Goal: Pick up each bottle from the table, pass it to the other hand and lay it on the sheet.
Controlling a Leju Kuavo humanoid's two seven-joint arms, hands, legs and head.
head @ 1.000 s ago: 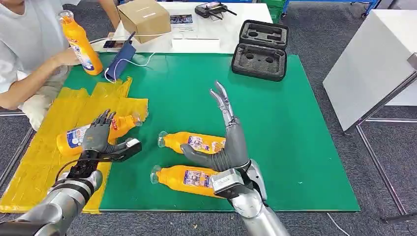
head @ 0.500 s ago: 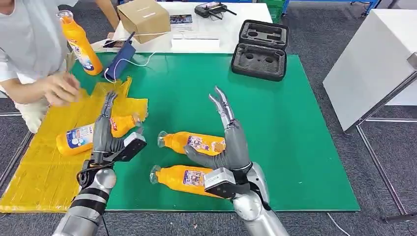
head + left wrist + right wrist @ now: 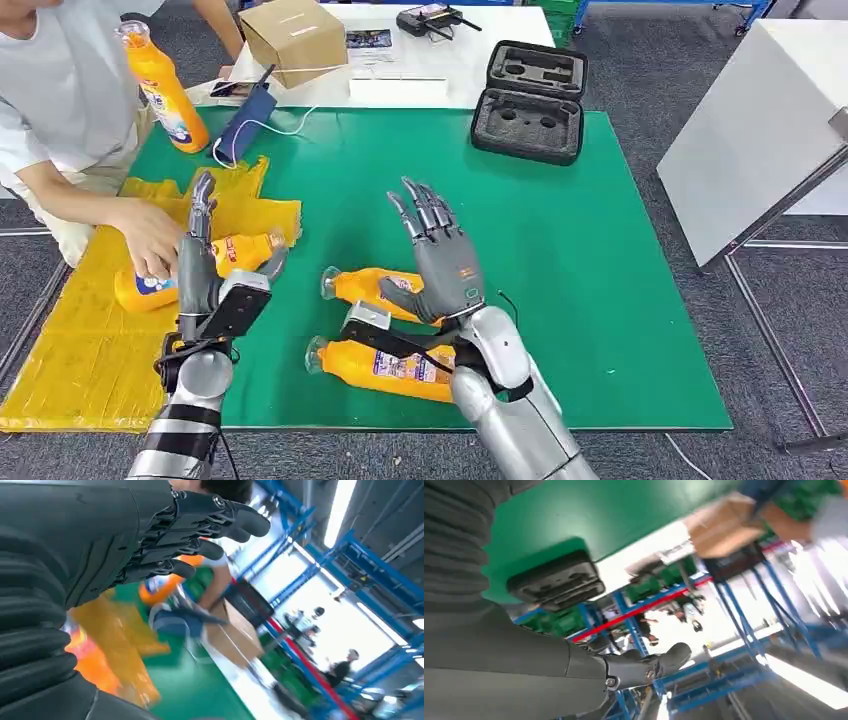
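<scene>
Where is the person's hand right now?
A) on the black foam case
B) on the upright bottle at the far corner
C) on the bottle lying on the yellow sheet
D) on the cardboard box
C: the person's hand rests on the bottle lying on the yellow sheet, beside the robot's raised left hand.

Grey carpet floor (image 3: pixel 640 60) surrounds the green table (image 3: pixel 600 300). A white table (image 3: pixel 470 70) stands behind it, a white cabinet (image 3: pixel 750 130) to the right. Blue racks (image 3: pixel 350 565) rise under bright ceiling lights (image 3: pixel 340 510).
</scene>
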